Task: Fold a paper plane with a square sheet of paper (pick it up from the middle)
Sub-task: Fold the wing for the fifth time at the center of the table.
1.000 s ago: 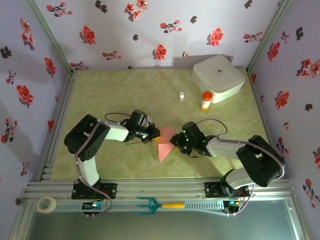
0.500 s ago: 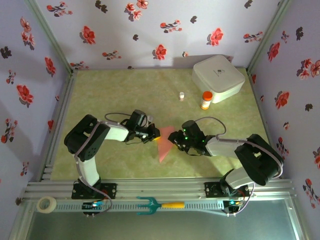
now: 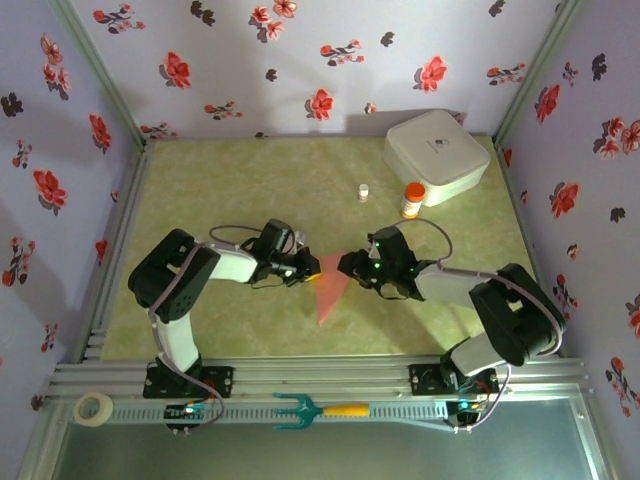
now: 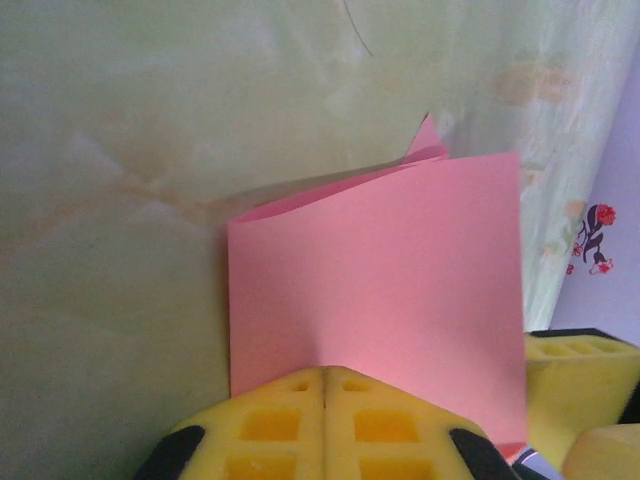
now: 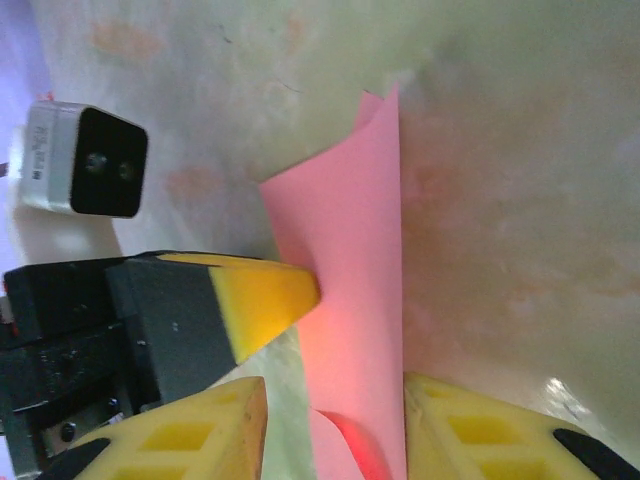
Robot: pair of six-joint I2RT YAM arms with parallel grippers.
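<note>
Left claw (image 3: 312, 267) apparently pinches the folded pink paper (image 3: 328, 296); right claw (image 3: 347, 267) alongside.

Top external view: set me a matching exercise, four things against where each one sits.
Things:
1. paper
2. box
3. tape roll
4. fork

Places:
a. far right corner of the mat
b. left end of the near rail
c. middle of the mat
d. middle of the near rail

Pairs: 1-c; 2-a; 3-b; 4-d
</note>
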